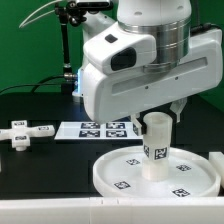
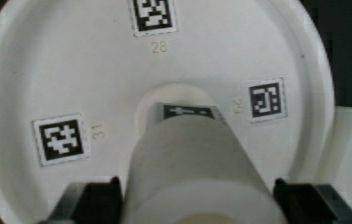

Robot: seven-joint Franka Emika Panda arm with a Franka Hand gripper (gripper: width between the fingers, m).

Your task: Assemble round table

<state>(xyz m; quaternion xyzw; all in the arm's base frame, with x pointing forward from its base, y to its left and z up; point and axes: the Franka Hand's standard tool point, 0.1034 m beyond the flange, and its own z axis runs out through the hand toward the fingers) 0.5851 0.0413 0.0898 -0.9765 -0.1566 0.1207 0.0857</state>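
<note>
The large rimmed round disc [image 1: 120,172] lies flat on the table at the front; it fills the wrist view [image 2: 84,80], with tags on its face. The short cylindrical leg [image 1: 157,150] stands upright on the disc's centre and also shows in the wrist view [image 2: 191,140]. My gripper [image 1: 158,116] is over the leg's top. In the wrist view my gripper [image 2: 203,205] has its black fingers [image 2: 102,200] on both sides of the leg, closing on it. A small white branched part with tags [image 1: 25,131] lies at the exterior view's left. It is the cross-shaped foot.
The marker board [image 1: 100,128] lies flat behind the disc. A black stand with cables [image 1: 72,50] rises at the back, in front of a green wall. The table top is black.
</note>
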